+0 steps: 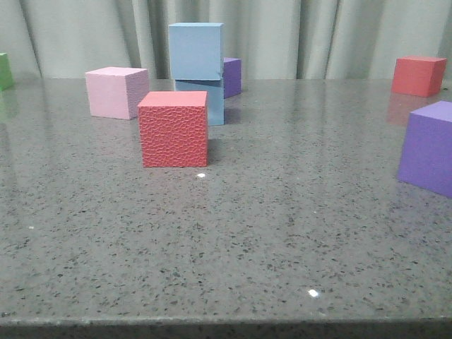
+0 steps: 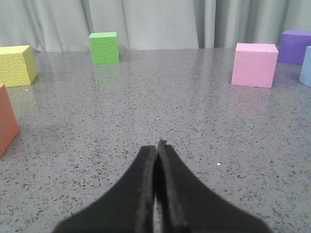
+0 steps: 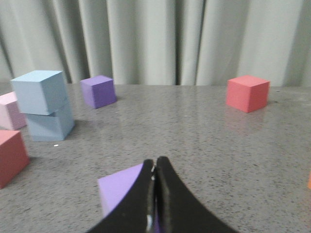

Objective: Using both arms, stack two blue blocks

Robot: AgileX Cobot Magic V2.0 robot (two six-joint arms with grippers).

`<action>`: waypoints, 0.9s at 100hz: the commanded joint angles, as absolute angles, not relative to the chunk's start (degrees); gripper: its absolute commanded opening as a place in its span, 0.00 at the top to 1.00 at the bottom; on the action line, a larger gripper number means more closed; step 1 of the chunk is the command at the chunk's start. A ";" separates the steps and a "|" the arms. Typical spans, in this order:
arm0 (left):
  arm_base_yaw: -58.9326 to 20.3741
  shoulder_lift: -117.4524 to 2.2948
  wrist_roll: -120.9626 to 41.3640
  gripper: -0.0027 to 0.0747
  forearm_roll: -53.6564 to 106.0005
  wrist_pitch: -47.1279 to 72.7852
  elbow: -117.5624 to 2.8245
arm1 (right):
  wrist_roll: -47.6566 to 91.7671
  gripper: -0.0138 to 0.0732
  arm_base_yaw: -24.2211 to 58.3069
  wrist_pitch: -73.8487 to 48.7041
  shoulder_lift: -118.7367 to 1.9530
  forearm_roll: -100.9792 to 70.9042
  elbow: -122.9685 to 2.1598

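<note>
Now | pale blue block atop deeper blue block on tabletop | left gripper jaws clenched, empty | right gripper jaws clenched, empty

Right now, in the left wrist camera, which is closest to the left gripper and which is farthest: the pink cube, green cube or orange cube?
From the left gripper:
1. Orange cube, at the picture's edge, nearest.
2. Pink cube, farther back on the other side.
3. Green cube, by the curtain, farthest.
</note>
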State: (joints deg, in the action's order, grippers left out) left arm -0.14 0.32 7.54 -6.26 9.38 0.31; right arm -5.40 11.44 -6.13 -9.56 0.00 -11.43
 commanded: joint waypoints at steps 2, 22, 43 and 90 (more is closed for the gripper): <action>-0.04 2.17 7.49 0.99 -5.76 4.29 0.44 | -4.98 0.96 9.03 1.53 -8.91 0.00 -10.08; -0.04 2.17 7.49 0.99 -5.76 4.29 0.44 | -6.83 0.96 5.45 1.11 -4.74 0.00 -5.34; -0.04 2.17 7.49 0.99 -5.76 4.29 0.44 | -7.79 0.96 4.19 1.35 1.20 0.00 -0.44; -0.04 2.17 7.49 0.99 -5.76 4.29 0.44 | -8.79 0.96 3.70 -1.73 1.77 0.45 0.41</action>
State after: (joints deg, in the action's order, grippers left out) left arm -0.14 0.32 7.54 -6.26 9.17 0.31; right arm -8.89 3.99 -5.82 0.52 0.00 1.44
